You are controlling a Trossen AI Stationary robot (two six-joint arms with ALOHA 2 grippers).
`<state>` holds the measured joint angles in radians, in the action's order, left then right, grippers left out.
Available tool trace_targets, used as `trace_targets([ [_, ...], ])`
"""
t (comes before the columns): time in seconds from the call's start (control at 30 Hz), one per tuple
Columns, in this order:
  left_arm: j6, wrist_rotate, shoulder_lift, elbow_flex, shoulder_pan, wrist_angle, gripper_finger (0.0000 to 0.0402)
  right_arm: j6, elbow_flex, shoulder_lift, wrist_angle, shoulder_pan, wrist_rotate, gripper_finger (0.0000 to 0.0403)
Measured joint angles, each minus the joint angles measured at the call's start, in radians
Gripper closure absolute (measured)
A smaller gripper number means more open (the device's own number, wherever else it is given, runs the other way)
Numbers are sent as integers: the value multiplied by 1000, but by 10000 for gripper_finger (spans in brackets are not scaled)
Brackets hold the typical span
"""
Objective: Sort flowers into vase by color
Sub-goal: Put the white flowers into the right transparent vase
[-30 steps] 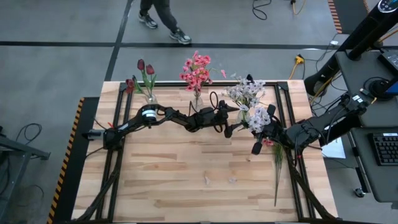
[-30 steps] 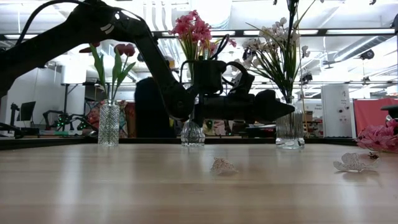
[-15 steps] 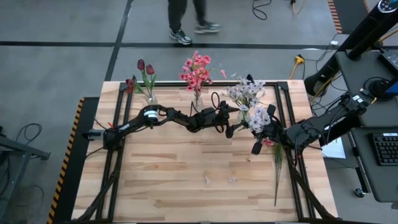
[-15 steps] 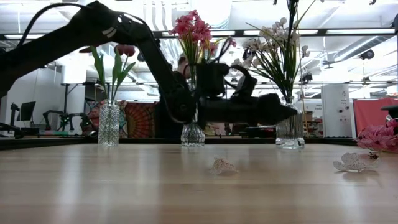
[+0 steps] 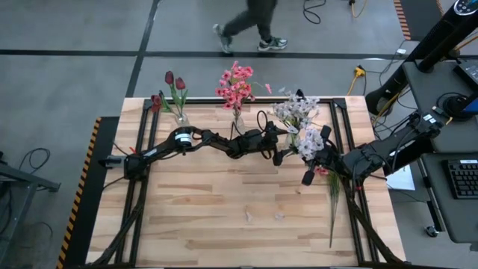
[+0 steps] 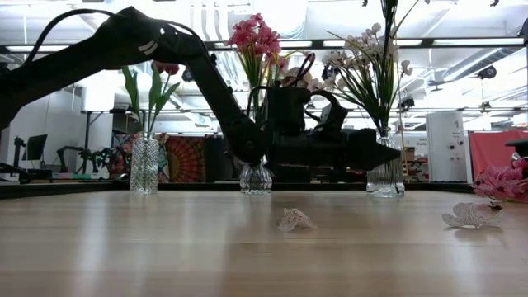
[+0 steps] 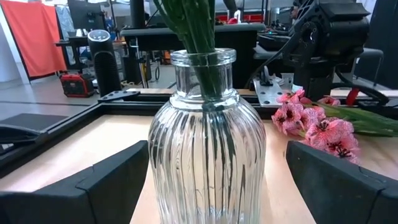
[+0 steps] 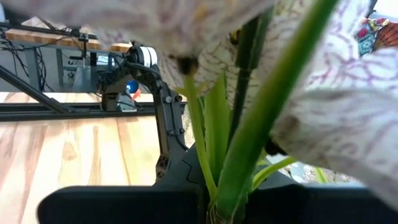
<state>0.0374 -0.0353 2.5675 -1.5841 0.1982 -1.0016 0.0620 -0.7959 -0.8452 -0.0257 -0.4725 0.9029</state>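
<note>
**Two arms at the rear row of vases, seen from four cameras.**
The left gripper (image 5: 282, 146), its fingers (image 7: 112, 180) spread and released, flanks the ribbed glass vase (image 7: 208, 149) without visibly touching it; the vase's base is cut off in the left wrist view, and its white-lavender spray (image 5: 295, 112) rises upright. The right gripper (image 5: 312, 170) is clenched on a white-lavender stem (image 8: 261, 118), whose blooms (image 5: 311, 142) point upward while its lower end points down; petals fill the right wrist view, hiding most beyond. Pink blooms (image 7: 314, 124) lie flat near the right arm. Red tulips (image 5: 174, 81) and pink flowers (image 5: 236, 84) stand vertical. No legible writing.
</note>
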Motion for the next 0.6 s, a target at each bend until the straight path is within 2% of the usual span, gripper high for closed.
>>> trace_targets([
  [0.6,56,-16,1,-7,5,-10,42,-11,0,-1,1,0,17,385],
])
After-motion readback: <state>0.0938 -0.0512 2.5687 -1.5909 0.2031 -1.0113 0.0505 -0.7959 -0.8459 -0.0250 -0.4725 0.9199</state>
